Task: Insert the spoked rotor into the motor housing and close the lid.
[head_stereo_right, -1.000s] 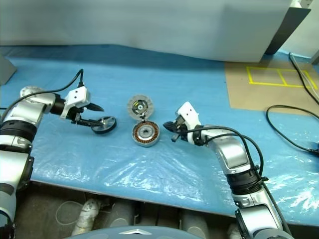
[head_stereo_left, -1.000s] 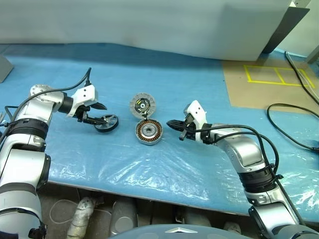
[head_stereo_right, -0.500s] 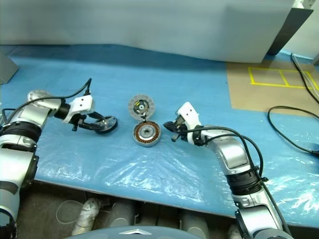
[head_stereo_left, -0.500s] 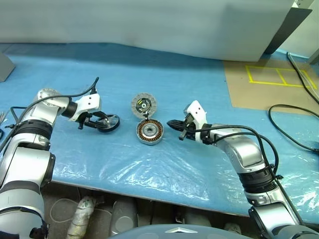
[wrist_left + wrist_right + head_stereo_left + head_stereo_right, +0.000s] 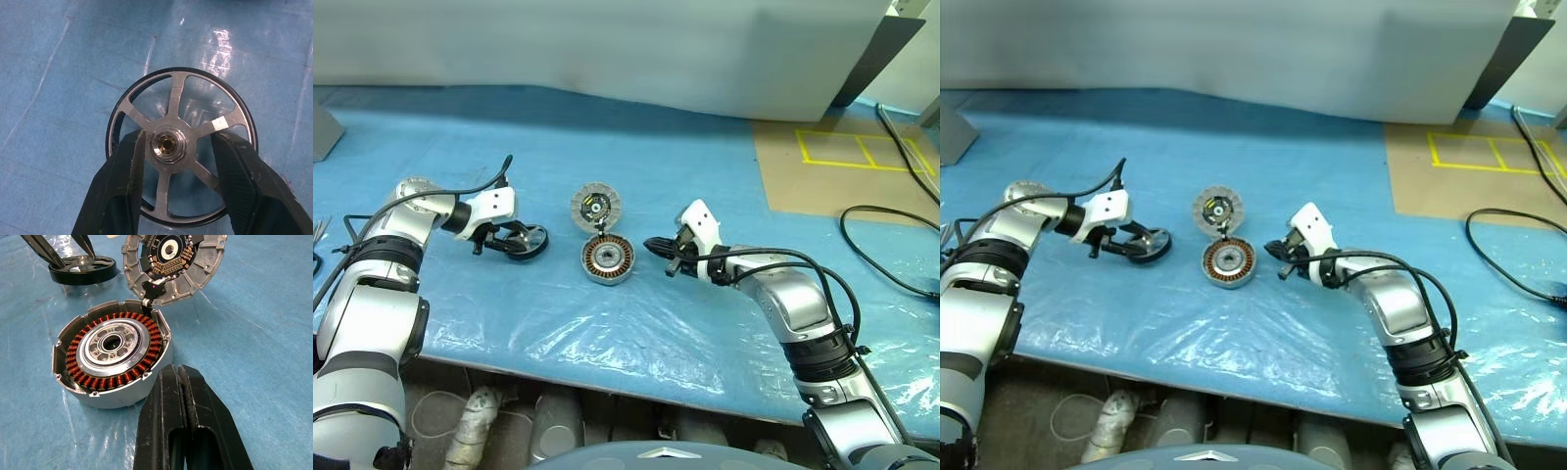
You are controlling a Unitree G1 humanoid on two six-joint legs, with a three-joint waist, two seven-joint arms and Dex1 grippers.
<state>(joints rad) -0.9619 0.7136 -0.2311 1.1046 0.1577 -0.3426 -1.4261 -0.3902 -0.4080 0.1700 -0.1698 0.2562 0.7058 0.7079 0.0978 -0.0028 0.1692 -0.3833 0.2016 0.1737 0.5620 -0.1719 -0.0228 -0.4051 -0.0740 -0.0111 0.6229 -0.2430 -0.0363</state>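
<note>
L hand (image 5: 168, 188) hides rotor (image 5: 181, 147) rim.

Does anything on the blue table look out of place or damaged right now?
Nothing stands out. The motor housing sits flat with its lid hinged open behind it, and the spoked rotor lies flat nearby, intact, between the left tool's fingers.
</note>
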